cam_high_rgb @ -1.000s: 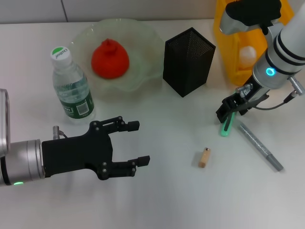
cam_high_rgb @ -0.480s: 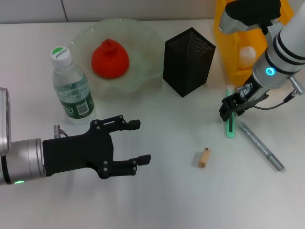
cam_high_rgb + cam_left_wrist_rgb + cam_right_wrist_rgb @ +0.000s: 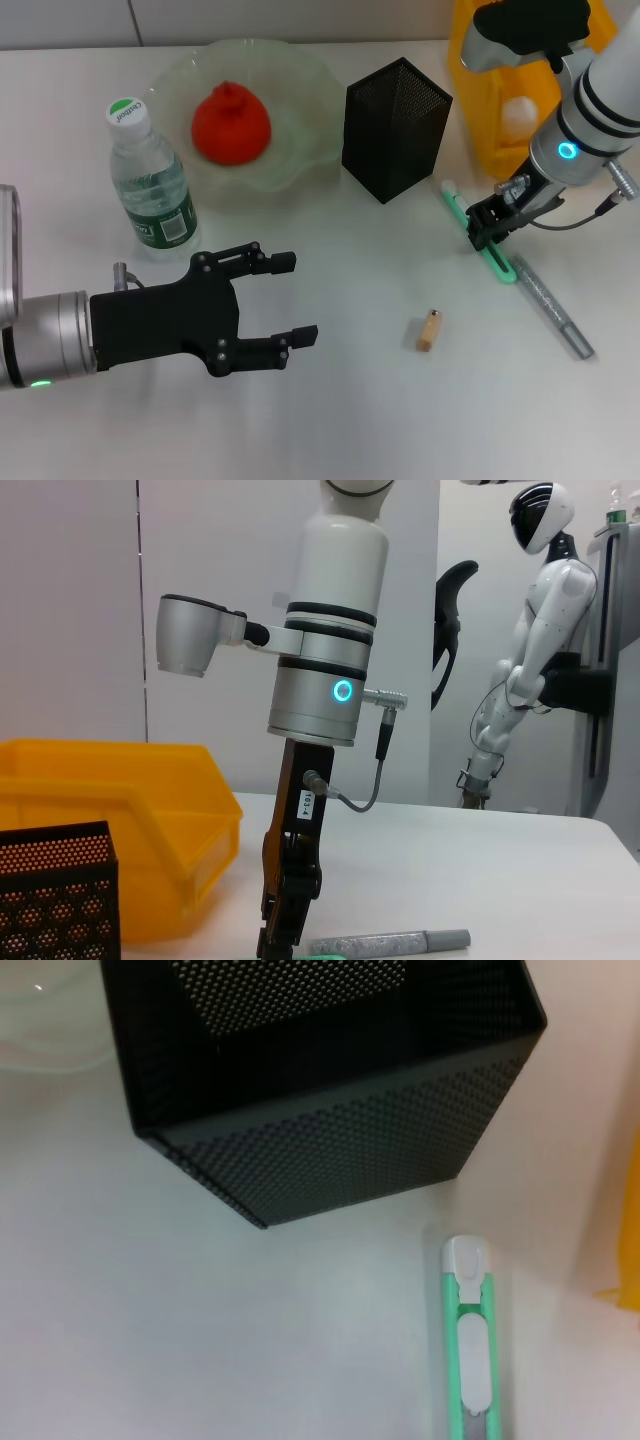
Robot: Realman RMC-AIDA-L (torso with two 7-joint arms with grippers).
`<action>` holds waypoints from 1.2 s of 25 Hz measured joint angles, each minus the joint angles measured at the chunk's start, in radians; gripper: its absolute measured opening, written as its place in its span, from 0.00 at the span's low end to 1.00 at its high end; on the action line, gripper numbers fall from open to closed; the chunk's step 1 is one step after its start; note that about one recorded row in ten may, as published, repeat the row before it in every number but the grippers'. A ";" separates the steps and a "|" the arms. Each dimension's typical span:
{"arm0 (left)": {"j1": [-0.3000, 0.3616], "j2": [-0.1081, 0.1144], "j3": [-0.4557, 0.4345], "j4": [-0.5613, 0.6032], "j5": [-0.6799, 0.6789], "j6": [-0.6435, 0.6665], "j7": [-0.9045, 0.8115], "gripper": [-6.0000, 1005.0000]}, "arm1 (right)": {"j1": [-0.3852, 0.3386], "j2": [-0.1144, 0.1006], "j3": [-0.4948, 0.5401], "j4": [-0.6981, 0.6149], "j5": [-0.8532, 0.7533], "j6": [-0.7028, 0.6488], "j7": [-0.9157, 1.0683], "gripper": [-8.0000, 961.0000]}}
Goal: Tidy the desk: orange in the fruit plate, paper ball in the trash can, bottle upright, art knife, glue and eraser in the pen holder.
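Note:
My right gripper (image 3: 487,226) is shut on the middle of the green art knife (image 3: 478,232), low over the table. The knife's white end (image 3: 468,1258) points at the black mesh pen holder (image 3: 395,128). A long grey stick, the glue (image 3: 548,305), lies just right of the gripper. The small tan eraser (image 3: 429,330) lies in front. The orange (image 3: 231,122) sits in the pale-green fruit plate (image 3: 300,170). The bottle (image 3: 150,185) stands upright. A white paper ball (image 3: 518,115) lies in the yellow trash can (image 3: 480,100). My left gripper (image 3: 300,298) hovers open near the bottle, holding nothing.
In the left wrist view the right arm (image 3: 320,680) stands over the table with the grey stick (image 3: 390,943) beside it, the yellow bin (image 3: 110,820) behind and the pen holder (image 3: 55,890) at the edge. Bare table lies around the eraser.
The art knife has turned flat on the table as the right gripper closed on it, white end toward the pen holder. The left arm has stayed put.

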 joint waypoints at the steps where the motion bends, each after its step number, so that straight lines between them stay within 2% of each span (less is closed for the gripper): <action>1: 0.001 0.000 0.000 0.000 0.000 0.001 0.000 0.80 | 0.000 0.000 0.000 0.000 0.000 0.000 0.000 0.22; 17: 0.007 0.000 0.000 0.000 0.000 0.006 0.000 0.80 | -0.004 0.000 -0.009 0.000 0.000 0.039 -0.007 0.24; 30: 0.001 -0.001 -0.003 0.000 0.000 0.004 0.000 0.80 | -0.001 0.001 -0.035 -0.012 0.004 0.051 -0.008 0.21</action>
